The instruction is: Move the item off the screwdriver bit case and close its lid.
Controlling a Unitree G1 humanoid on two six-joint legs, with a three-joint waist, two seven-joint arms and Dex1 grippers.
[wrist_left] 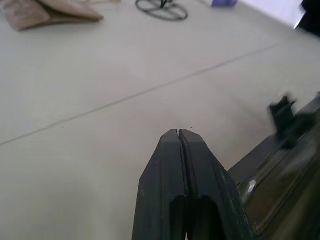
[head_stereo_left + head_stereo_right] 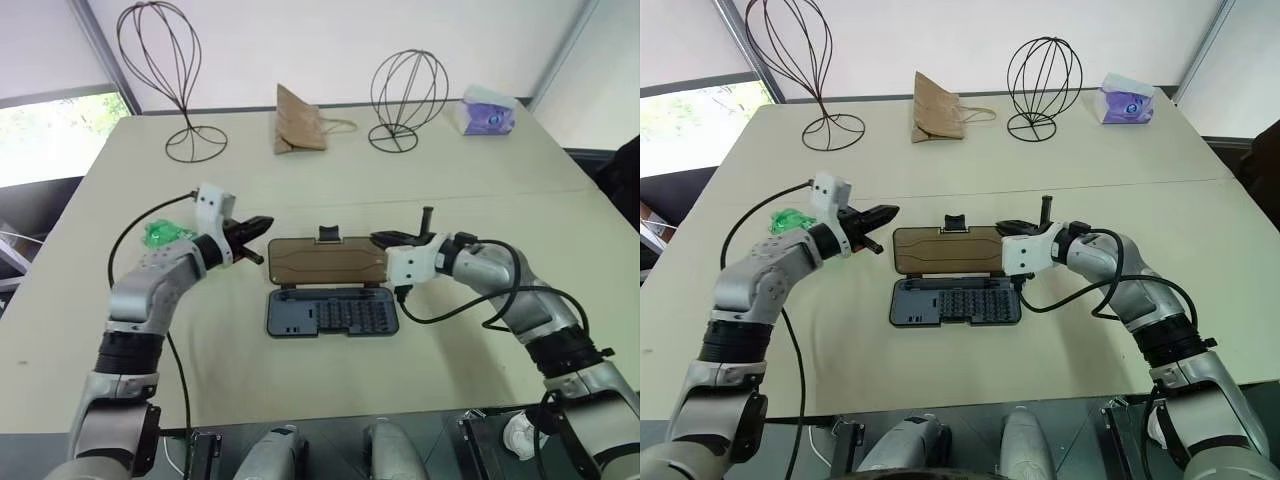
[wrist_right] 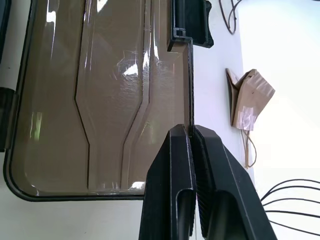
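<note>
Two robot arms reach inward over a beige tabletop (image 2: 420, 360), bent at the elbow, toward an open dark grey plastic screwdriver bit case (image 2: 332, 312) near the front edge. Its smoky-brown translucent lid (image 2: 325, 261) lies flat behind it. The left gripper (image 2: 262, 224) hovers pressed shut, empty, off the lid's left end. The right gripper (image 2: 380, 239), closed, meets the lid's right edge. A small green plastic bottle (image 2: 160, 235) lies behind the left arm, toward the left edge.

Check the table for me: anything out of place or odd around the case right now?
Nothing is spilled or damaged. The screwdriver bit case lies open, its lid flat on the table. The green bottle is off the case, behind the left arm. Both grippers, left and right, are shut at the lid's ends.
</note>
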